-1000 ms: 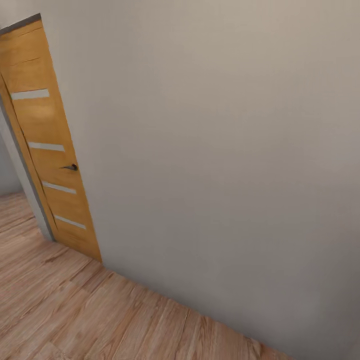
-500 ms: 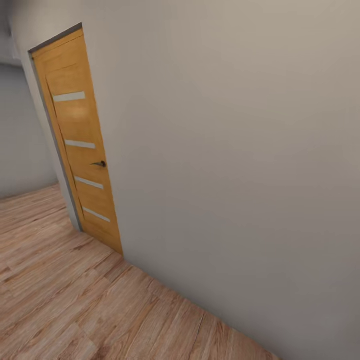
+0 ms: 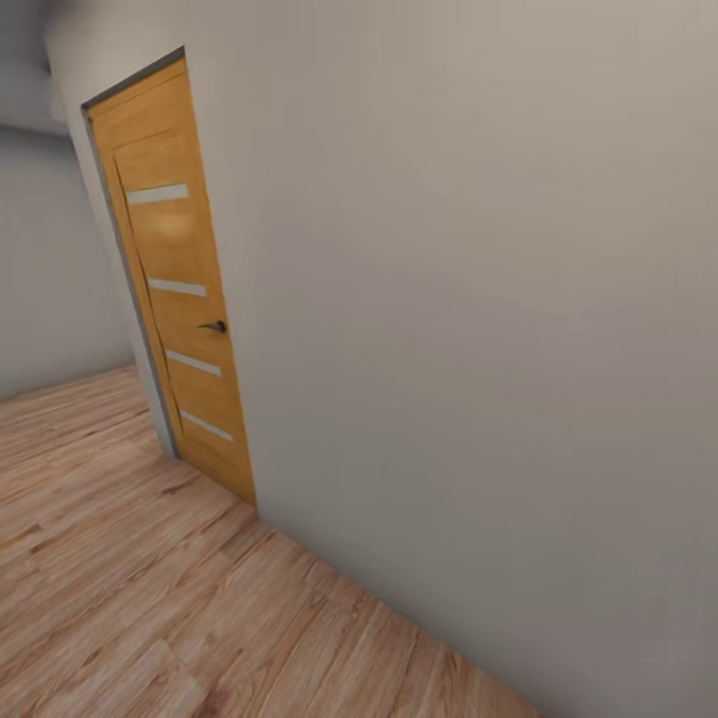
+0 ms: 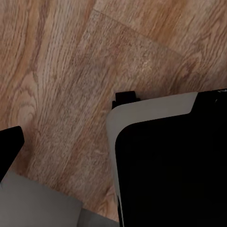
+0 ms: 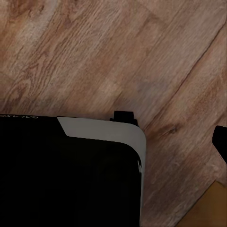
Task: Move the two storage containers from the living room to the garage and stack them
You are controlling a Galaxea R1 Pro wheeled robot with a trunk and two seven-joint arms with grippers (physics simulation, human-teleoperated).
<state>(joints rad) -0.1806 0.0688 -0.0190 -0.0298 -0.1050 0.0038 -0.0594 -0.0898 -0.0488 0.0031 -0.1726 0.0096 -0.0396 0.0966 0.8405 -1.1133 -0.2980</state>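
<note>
You are facing a plain pale-grey wall (image 3: 479, 299) that is taking up most of the head view and slanting across it; set into its left part you are seeing a closed orange-wood door (image 3: 175, 279), carrying four pale horizontal strips down its face and a small dark lever handle (image 3: 212, 326) at its right edge; a grey frame (image 3: 125, 269) is running along the door's left side and top; beyond that a second grey wall (image 3: 45, 269) is receding at the far left; a light wood-plank floor (image 3: 150, 598) is meeting both walls and running under you. Through the left wrist camera you are looking down on the same planks (image 4: 61, 71), with the robot's black, grey-edged base (image 4: 165, 156) lying beside them and a dark fingertip (image 4: 9, 149) poking in at the picture's edge; through the right wrist camera you are again seeing planks (image 5: 118, 52), the black base (image 5: 66, 170) with its pale rim, and a dark fingertip (image 5: 221, 139) at the edge; from so little of either gripper you cannot tell how the jaws are standing; the two storage containers are not to be located from these views, so their place cannot be told.
</note>
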